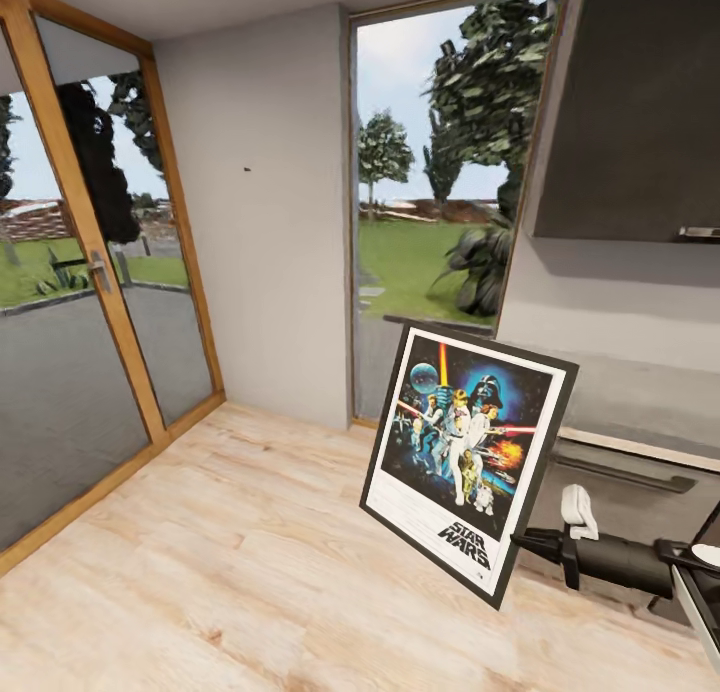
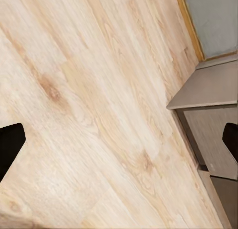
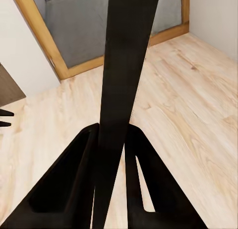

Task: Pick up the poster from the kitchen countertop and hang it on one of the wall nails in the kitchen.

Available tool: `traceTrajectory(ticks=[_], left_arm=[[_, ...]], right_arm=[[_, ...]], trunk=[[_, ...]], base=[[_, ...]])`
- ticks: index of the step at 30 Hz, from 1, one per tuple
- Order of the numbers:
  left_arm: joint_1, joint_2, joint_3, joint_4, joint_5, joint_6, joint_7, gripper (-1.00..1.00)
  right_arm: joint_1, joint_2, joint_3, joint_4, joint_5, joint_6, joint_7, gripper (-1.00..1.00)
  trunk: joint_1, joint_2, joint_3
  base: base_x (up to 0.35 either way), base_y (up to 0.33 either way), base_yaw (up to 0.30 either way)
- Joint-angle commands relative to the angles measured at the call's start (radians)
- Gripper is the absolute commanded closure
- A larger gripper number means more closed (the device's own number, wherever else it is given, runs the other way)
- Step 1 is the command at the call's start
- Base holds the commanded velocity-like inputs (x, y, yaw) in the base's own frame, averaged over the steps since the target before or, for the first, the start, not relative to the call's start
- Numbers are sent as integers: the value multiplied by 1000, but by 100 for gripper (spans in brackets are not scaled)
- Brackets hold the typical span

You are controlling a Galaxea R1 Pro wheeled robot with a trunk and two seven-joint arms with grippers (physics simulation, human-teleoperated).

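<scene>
— What stands at the left?
— A glass door [image 1: 90,302], then a grey wall with a nail [image 1: 247,169]. The left gripper [image 2: 119,139] is spread wide over the wood floor [image 2: 89,114].
— And the poster [image 1: 465,457]?
— Right of centre, tilted, its right edge pinched in the right gripper [image 3: 111,139].

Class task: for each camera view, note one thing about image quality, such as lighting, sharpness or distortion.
Head view: even daylight, the door frame leans from wide-angle distortion, the framed Star Wars poster is sharp. Left wrist view: the pale wooden floor looks soft, without glare. Right wrist view: the poster's black edge is featureless.
</scene>
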Motion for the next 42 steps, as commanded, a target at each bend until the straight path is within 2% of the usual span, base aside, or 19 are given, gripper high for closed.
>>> traceTrajectory(ticks=[1,18,42], left_arm=[[-1,0,-8,0,6,-7,-1,-100],[-1,0,-10,0,6,-6,-1,-100],[-1,0,-8,1,6,-6,-1,-100]], right_arm=[[0,0,-1,-1,0,15,8,100],[0,0,-1,-2,0,15,7,100],[0,0,-2,-1,-3,15,7,100]], trunk=[[1,-1,-1],[1,-1,-1],[1,-1,-1]], base=[[277,148,278],[267,218,273],[258,270,16]])
